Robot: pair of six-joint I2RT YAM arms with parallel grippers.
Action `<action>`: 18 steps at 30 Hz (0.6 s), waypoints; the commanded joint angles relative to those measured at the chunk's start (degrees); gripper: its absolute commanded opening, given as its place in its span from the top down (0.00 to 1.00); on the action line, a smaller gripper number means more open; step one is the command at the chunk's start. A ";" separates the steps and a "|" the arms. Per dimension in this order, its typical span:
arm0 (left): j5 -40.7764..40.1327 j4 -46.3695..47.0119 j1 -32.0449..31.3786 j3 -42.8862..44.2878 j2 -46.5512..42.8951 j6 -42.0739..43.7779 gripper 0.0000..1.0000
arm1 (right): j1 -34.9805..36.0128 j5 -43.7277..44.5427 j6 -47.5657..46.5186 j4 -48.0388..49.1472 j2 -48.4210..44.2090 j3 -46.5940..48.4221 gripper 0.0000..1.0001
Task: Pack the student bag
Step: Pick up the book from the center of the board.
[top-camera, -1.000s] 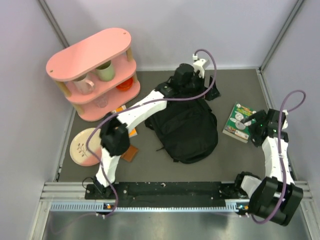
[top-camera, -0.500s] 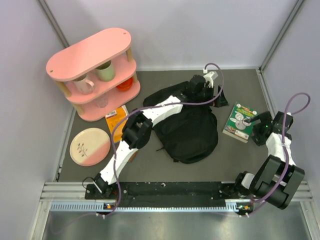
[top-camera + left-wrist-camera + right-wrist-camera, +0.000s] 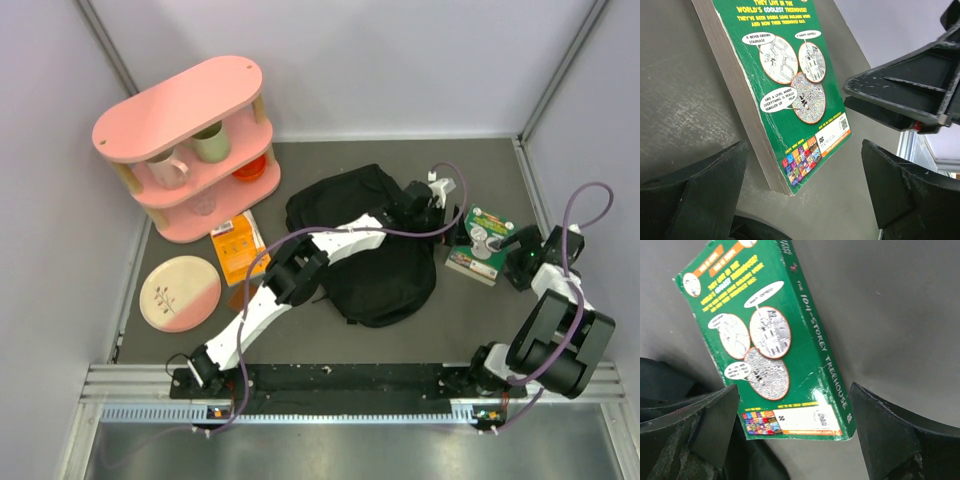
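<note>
Book spine: right wrist only

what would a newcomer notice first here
The floppy black student bag sprawls mid-table. Just right of it a bright green book lies flat, with the left gripper and right gripper both open, one at each side of it. A pink shelf holding mugs stands in the far left corner.

The left tool has swung rightward off the student bag to the green book; the right tool has edged closer opposite.
</note>
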 commanded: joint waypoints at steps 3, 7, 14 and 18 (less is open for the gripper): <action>0.61 1.55 -0.24 1.87 1.46 -3.18 0.02 | -0.99 -1.81 -2.43 6.63 6.83 1.86 0.10; 0.44 0.93 -0.59 1.61 1.81 -3.97 0.02 | -0.99 -3.13 -2.95 8.39 10.19 2.04 0.11; 2.80 1.46 -1.21 2.92 4.19 -6.43 0.04 | -0.99 -11.11 -2.69 13.14 13.10 0.46 0.14; 4.57 1.99 -1.65 4.94 6.38 -8.01 0.05 | -0.99 -14.38 -1.99 14.81 13.18 -0.60 0.19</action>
